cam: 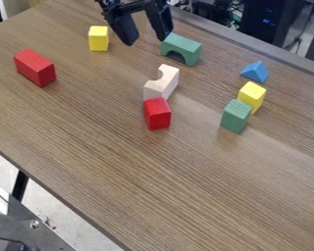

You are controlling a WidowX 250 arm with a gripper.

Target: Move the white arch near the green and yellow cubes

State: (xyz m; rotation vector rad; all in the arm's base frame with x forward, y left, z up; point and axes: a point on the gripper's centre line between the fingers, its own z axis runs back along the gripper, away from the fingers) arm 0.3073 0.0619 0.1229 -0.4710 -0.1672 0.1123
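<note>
Watch the red block up front, butted right against the white arch, which lies well apart from the green cube and yellow cube. I'd pinch the arch across its narrow width and lift straight up so red doesn't drag. Farther back, the tool is spread and empty, so mind the green arch coming in.

Seen with no legible text, label, brand, number or sign.
</note>
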